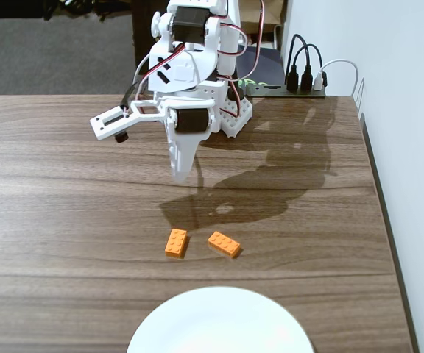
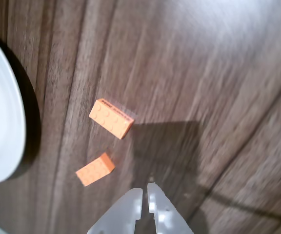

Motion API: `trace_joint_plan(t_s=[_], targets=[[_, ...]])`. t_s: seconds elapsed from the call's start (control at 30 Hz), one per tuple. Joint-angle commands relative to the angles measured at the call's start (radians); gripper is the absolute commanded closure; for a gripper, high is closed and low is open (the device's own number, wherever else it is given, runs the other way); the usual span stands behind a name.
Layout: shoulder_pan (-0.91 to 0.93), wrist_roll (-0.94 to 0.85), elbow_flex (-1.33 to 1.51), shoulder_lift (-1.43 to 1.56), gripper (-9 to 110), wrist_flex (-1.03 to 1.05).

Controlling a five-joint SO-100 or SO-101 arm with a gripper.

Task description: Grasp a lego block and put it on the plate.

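Above the wooden tabletop (image 1: 65, 191), your white two-finger end effector (image 2: 145, 192) hangs pressed together, empty.

Two small orange studded plastic bricks (image 1: 176, 242) (image 1: 224, 244) lie apart between arm and large round white plate (image 1: 219, 323), probably staged for easy reach; you have open room all round.

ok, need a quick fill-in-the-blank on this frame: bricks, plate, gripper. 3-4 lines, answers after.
1. The number of orange bricks on the table is ____.
2. The left brick and the right brick in the fixed view both lie ____ the plate, on bare wood.
3. The gripper holds ____.
4. The plate's colour is ____.

Answers: two; off; nothing; white
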Motion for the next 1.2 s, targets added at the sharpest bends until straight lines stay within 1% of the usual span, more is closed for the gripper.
trace_joint_plan(t_s=[0.0, 0.13, 0.33, 0.53, 0.73, 0.93, 1.17], targets=[[0.035, -0.124, -0.074, -0.034, 101, -0.003], [0.092, -0.31, -0.141, -0.103, 101, 0.023], [0.156, -0.652, -0.27, -0.227, 100, 0.037], [0.153, -0.861, -0.356, -0.341, 100, 0.014], [0.126, -0.994, -0.425, -0.454, 95, 0.0], [0.094, -1.063, -0.456, -0.545, 85, 0.003], [0.054, -1.074, -0.457, -0.634, 85, 0.009]])
